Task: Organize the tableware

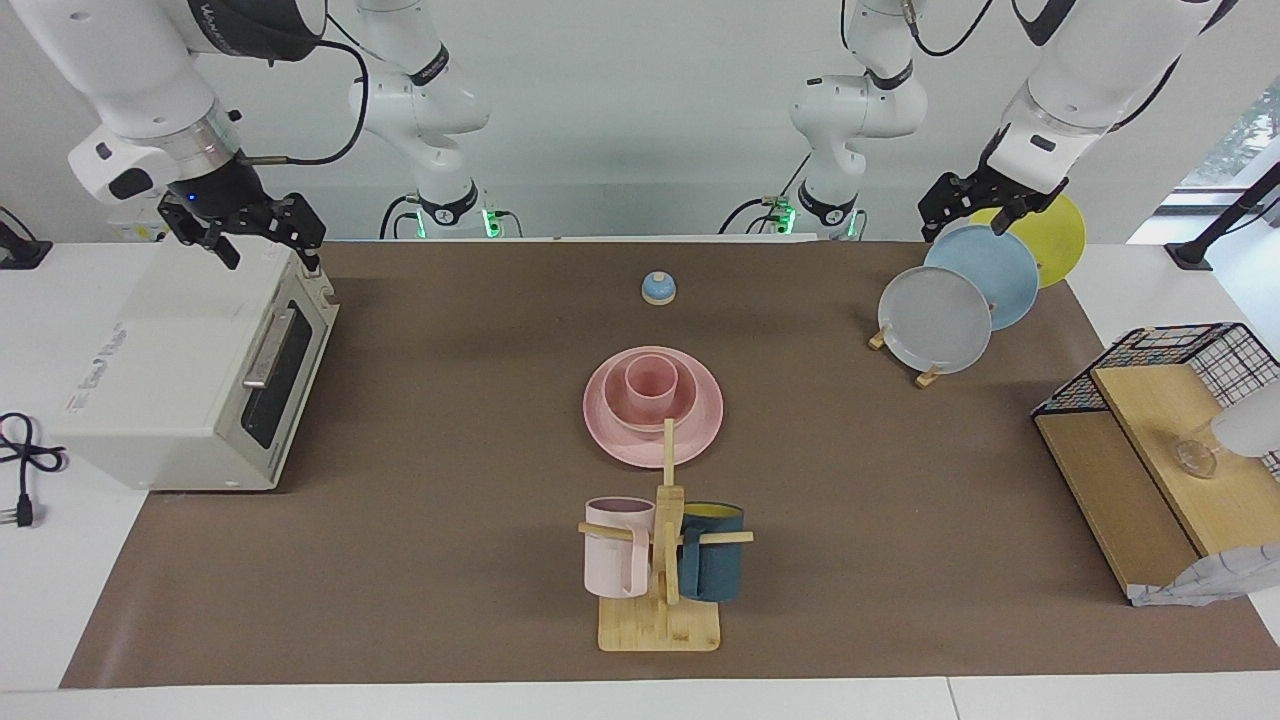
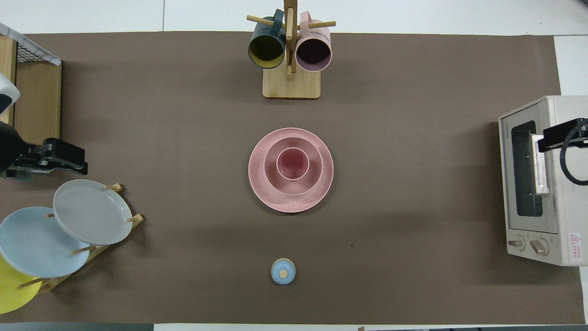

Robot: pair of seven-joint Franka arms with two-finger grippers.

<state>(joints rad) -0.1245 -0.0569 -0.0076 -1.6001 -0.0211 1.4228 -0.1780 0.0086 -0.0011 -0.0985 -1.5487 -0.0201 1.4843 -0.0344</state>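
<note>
1. Both pincers hang spread wide with nothing in them: my left gripper [image 1: 968,203] is up over the rack of standing plates [image 1: 935,320], and my right gripper [image 1: 262,232] is up over the toaster oven [image 1: 190,370] at the right arm's end.
2. At the middle of the brown mat [image 1: 450,560] sits the pale pink set, nested: the wide flat plate [image 2: 321,184] lies on the mat, the smaller round bowl [image 2: 271,172] rests on it, and the small tapered cup [image 2: 292,163] stands upright in the bowl.
3. All three are matte; the plate's rim shows fine dark specks.
4. Bare mat rings the stack on every side, with broad open stretches toward each arm's end.
5. Farther from me than the stack stands a wooden mug tree [image 2: 291,82]; a pink mug [image 2: 313,48] and a dark teal mug [image 2: 266,46] hang on its pegs.
6. Nearer to me than the stack sits a small blue knobbed lid [image 2: 283,271], alone.
7. Grey, blue and yellow plates lean in that rack; a wire-and-wood shelf [image 1: 1150,470] stands farther out at the same end.
</note>
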